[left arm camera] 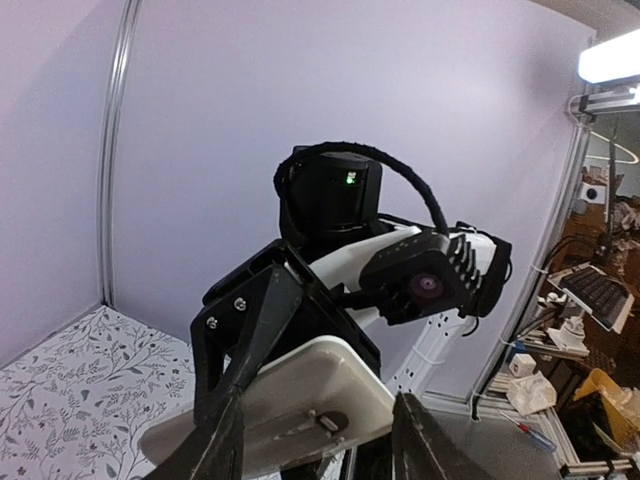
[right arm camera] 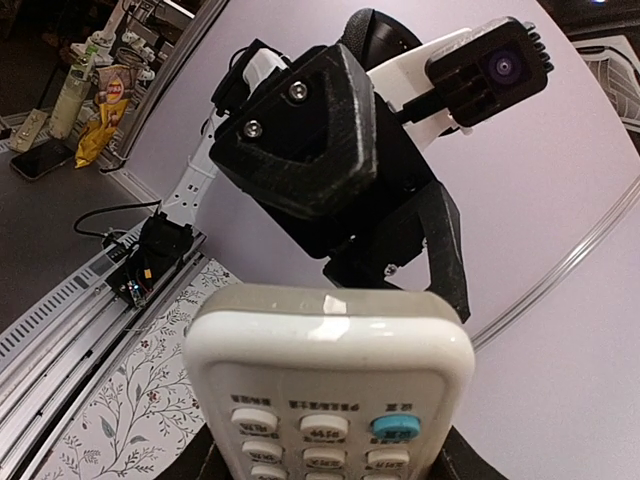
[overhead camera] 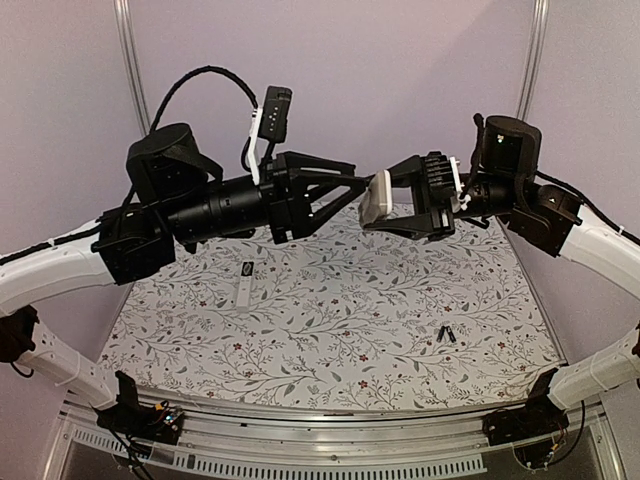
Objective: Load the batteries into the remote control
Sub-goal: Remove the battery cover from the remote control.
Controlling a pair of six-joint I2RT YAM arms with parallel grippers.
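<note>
Gleaming rounded white plastic remote point(overhead camera: 378, 197) clamped between right fingers point(overhead camera: 400, 228); left fingers point(left arm camera: 225, 440) astride it, grip unclear.

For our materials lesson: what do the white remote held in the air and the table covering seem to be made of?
The remote: likely moulded plastic, off-white, fairly glossy; a bright highlight sits on its rounded end. The table covering: probably printed cloth or vinyl, matte; leafy pattern, no glare.

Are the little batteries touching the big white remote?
Apart. The top view shows the batteries lying on the table while the remote is up in the air.
</note>
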